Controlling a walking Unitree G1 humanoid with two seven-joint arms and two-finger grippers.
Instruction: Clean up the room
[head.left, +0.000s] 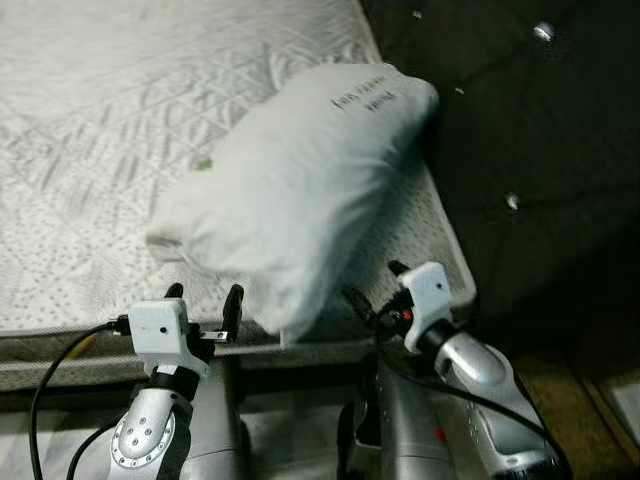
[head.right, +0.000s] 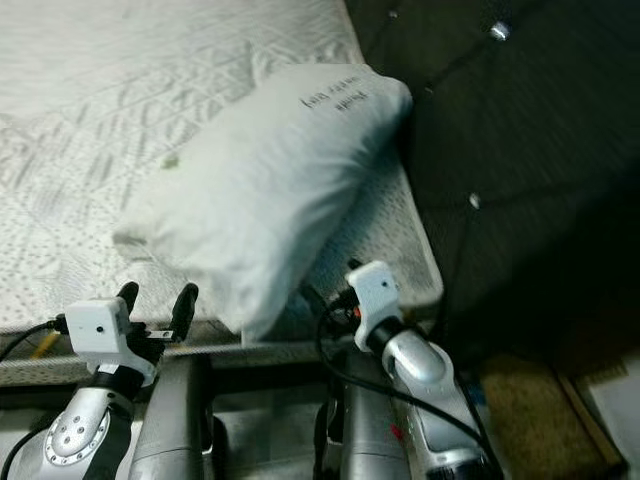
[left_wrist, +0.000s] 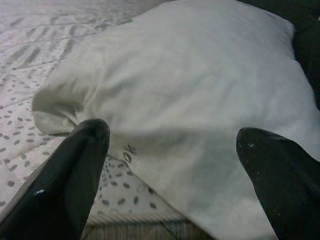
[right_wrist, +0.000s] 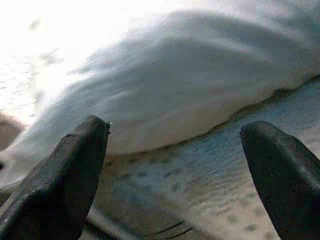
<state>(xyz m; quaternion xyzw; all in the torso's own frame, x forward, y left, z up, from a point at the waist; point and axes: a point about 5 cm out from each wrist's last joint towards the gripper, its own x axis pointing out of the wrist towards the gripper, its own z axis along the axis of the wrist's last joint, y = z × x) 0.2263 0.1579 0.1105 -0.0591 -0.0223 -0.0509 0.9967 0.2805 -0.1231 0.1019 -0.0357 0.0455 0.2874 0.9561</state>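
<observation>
Both jaws stand wide apart and hold nothing. The left gripper (head.left: 203, 295) sits at about seven o'clock in the head view, at the near edge of the mattress (head.left: 90, 150), its fingers (left_wrist: 75, 170) spread just short of the pillow's lower corner. The right gripper (head.left: 375, 290) waits at five o'clock, tucked close under the pillow's near side, with the mattress surface showing between its fingers (right_wrist: 65, 175). The pillow (head.left: 300, 190) lies slantwise on the mattress, running from the centre up toward one o'clock, its top end against the dark headboard (head.left: 520, 130) and its lower corner overhanging the near edge. The step in hand looks like taking the pillow with both grippers to set it straight. To do it well, each gripper would best push forward until cloth bunches between its fingers, the left on the loose lower corner and the right on the long side, then close on a good fold and not on a thin skin of fabric. Lifting evenly should keep the soft filling from sagging or slipping out. Whether either gripper touches the pillow cannot be told.
</observation>
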